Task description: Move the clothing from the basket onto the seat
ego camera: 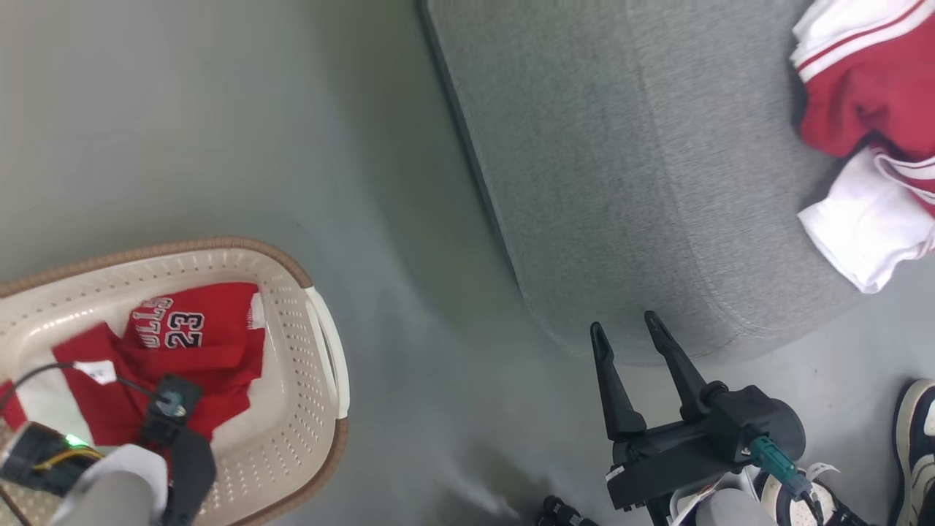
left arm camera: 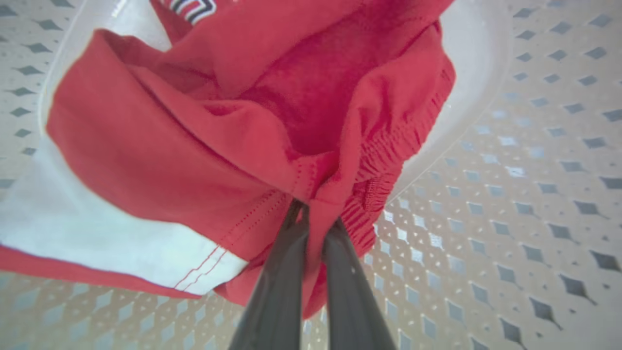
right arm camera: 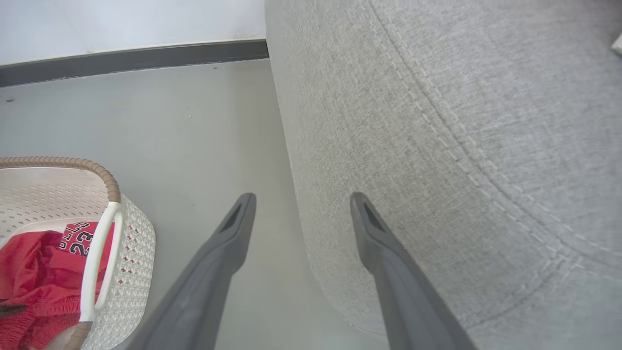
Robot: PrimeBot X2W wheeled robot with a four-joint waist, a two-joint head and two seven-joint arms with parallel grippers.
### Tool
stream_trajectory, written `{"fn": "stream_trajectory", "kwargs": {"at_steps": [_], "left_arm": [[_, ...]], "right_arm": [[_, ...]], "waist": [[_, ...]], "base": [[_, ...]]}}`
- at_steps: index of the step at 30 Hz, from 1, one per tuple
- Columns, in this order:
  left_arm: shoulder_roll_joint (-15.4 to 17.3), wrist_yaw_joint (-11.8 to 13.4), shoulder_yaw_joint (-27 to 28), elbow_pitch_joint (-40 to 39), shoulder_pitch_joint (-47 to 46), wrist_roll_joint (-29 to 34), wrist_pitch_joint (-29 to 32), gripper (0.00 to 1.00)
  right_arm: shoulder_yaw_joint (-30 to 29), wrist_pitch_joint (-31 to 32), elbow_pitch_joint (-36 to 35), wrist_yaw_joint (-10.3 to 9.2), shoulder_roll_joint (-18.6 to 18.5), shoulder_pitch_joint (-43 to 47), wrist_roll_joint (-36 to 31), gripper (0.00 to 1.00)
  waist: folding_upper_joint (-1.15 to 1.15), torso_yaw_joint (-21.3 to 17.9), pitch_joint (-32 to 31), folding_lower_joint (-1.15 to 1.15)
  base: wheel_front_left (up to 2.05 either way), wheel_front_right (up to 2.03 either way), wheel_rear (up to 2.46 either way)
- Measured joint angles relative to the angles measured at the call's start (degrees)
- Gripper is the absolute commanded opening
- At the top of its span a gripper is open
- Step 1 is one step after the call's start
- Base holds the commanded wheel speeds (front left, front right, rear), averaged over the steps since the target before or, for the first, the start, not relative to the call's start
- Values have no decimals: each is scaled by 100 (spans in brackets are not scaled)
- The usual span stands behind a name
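Two long dark left fingers [left arm camera: 279,282] rise from the bottom middle of the left wrist view, pressed together on a bunched fold of a red soft-fabric garment [left arm camera: 194,136], just beside its gathered elastic band. The pinched cloth spreads up and across that frame. It has a white panel with red stitching at the lower left and a scrap of dark-and-white lettering at the top edge. Around the cloth lies the cream-white perforated plastic basket [ego camera: 292,409], its holed wall filling the right side and the corners.

In the head view the basket sits at the lower left of the frame on the grey floor [ego camera: 219,109], with a brown rim and a white side handle on its right. The garment lies inside it with the number 23 in dark print facing up. The left arm's dark wrist is over the garment's lower edge.

The two right fingers [right arm camera: 209,282] stand well apart and hold nothing. In the right wrist view one lies over the floor and the other over the curved side of the large grey fabric-upholstered seat [right arm camera: 461,146], whose stitched seam sweeps down the right of the frame.

A crumpled red-and-white striped garment [ego camera: 862,95] lies on the seat at the upper right of the head view, cut by the frame edge. A dark-and-white shoe [ego camera: 914,446] shows at the lower right.
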Motion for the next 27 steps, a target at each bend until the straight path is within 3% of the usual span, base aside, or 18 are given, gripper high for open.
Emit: {"fn": "stream_trajectory", "kwargs": {"at_steps": [13, 27], "left_arm": [[-564, -8, -4, 38, 465, -204, -386, 0], [-1042, -152, 44, 30, 754, -404, -1038, 0]], "right_arm": [[-396, 0, 454, -1, -16, 2, -4, 100], [-661, 0, 872, 59, -224, 26, -3, 100]], "waist": [[0, -11, -999, -1], [-1, 388, -2152, -1]], "base": [[0, 0, 0], [0, 0, 0]]}}
